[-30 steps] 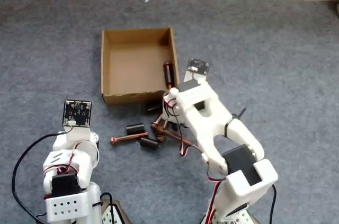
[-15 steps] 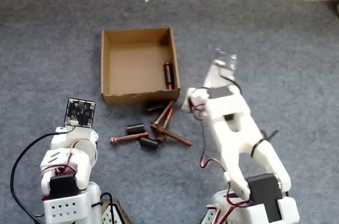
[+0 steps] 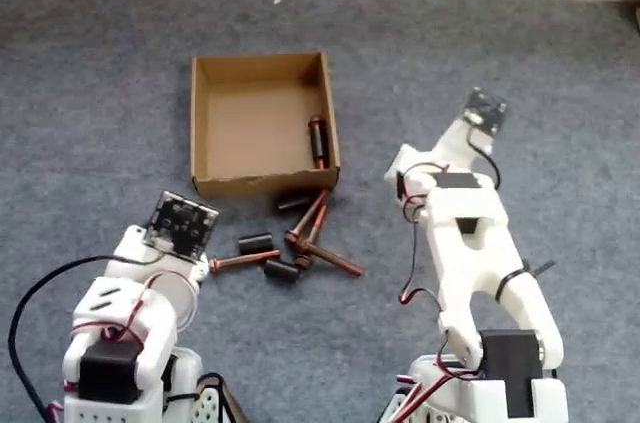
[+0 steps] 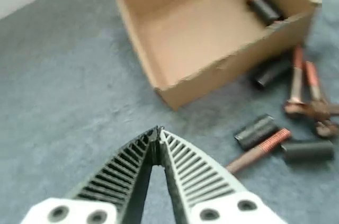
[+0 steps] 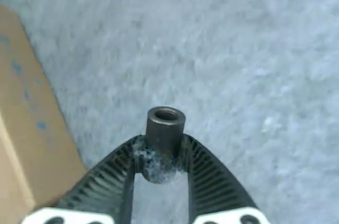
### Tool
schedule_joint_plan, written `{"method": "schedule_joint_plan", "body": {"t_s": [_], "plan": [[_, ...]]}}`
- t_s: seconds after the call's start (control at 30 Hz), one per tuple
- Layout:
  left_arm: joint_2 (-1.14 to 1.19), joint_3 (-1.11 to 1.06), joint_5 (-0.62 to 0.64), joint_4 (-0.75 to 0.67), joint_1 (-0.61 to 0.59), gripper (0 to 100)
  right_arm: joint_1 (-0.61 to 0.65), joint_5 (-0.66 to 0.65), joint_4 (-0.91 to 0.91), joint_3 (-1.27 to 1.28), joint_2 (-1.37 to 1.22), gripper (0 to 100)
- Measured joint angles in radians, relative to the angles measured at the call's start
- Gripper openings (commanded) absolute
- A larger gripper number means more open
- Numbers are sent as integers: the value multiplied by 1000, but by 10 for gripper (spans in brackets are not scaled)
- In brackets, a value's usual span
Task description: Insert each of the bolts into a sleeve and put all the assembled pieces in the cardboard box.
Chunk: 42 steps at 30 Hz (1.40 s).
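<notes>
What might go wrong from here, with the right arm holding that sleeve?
The right fingers pinch the sleeve near one end, so it might tilt or slip when a bolt is pushed in.
The crossed bolts lie tangled by the box; lifting one might drag the others.
The left fingers are shut and must open before taking the lone bolt.

High cam overhead, wrist cams close, fwd-down, all share cardboard box (image 3: 255, 128)
</notes>
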<state>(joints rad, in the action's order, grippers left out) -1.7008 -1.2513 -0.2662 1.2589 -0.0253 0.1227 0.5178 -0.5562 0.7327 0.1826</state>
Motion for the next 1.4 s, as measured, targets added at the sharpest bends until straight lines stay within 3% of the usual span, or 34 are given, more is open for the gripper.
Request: {"method": "schedule_joint_plan", "body": {"t_s": [0.2, 0.4, 0.53, 0.63, 0.97, 1.2, 1.4], "plan": [[267, 92, 26, -3, 112, 8, -98, 77, 3, 0, 0, 4], [635, 279, 141, -29, 281, 8, -193, 137, 3, 0, 0, 4], [850, 394, 272, -31, 425, 8, -213, 144, 3, 0, 2, 4], [994, 476, 436, -31, 503, 7, -209, 146, 3, 0, 3, 4], [1419, 647, 964, -167, 554, 7, -267, 146, 3, 0, 3, 4], [1620, 647, 1178, -305, 637, 8, -270, 146, 3, 0, 3, 4], [1688, 664, 1235, -374, 643, 27, -264, 146, 3, 0, 3, 4]]}}
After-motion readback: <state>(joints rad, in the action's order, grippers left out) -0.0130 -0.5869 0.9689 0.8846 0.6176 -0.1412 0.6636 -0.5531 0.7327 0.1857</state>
